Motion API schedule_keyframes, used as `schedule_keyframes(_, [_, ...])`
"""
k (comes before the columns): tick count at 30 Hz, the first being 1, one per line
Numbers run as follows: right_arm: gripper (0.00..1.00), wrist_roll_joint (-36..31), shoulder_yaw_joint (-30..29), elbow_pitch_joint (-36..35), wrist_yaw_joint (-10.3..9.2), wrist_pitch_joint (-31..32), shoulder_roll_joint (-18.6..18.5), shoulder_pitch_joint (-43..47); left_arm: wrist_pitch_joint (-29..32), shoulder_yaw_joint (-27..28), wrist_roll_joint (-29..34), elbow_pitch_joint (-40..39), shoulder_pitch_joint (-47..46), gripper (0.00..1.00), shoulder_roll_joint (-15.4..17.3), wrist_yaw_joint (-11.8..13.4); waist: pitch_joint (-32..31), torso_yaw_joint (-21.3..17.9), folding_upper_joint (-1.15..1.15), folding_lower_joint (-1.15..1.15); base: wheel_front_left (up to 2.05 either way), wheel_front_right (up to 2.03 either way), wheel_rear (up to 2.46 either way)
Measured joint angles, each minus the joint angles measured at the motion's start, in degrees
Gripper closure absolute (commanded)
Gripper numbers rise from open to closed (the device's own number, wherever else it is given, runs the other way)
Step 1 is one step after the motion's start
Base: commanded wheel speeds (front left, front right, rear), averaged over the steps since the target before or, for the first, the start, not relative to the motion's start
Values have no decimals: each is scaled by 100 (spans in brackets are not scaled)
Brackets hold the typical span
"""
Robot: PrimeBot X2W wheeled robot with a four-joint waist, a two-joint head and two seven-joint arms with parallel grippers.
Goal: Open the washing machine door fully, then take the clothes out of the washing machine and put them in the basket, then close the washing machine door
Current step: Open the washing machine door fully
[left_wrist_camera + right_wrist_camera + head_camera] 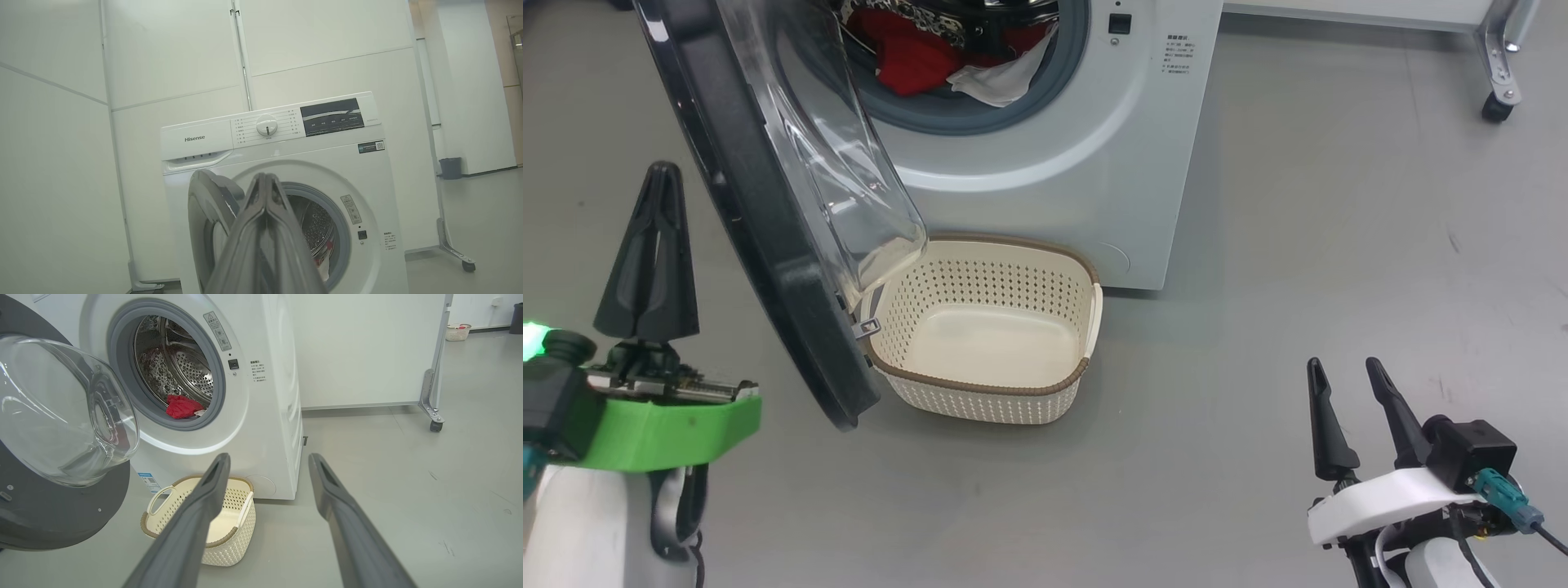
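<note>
Obstruction: the large round washing machine door (756, 229), glossy black rim with a bulging clear glass bowl, is standing swung out to the left of the drum opening. In the head view it is sitting between the left gripper (660, 171) and the basket, with its glass overlapping the basket's left side.

Left gripper's two dark fingers are pressing together, clenched on nothing, just left of the door rim and apart from it. Right gripper (1343, 365) is hanging released, fingers spread with nothing between them, over bare floor well right of the basket.

Containers: the big white boxy front-loading washing machine (1054, 155) is holding the clothes (915, 61) low in the drum: bright red fabric, a white piece draping onto the grey gasket and a dark patterned piece behind. The cream perforated plastic basket (1005, 400) with brown woven-look rim is sitting on the floor touching the washer's front, below the opening, its bare bottom showing.

Room: smooth grey floor (1339, 245), lightly scuffed. White panel walls (61, 163) are standing on metal feet with a black caster (1496, 106). A grey bin (450, 168) is sitting against the far wall, and a second small cream basket (457, 331) is sitting well behind.
</note>
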Motion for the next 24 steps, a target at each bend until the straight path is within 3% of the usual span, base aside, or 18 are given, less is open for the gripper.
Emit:
schedule_keyframes(9, [0, -63, -47, 9, 3, 0, 58, -5, 641, -902, -21, 77, -101, 100, 76, 0, 60, -81, 0, 0, 0, 0, 0])
schedule_keyframes(24, [0, -115, -114, 74, 73, 0, 186, -39, 1341, -1103, -240, 839, 181, 100, -98, 1, 253, -400, 0, 0, 0, 0, 0])
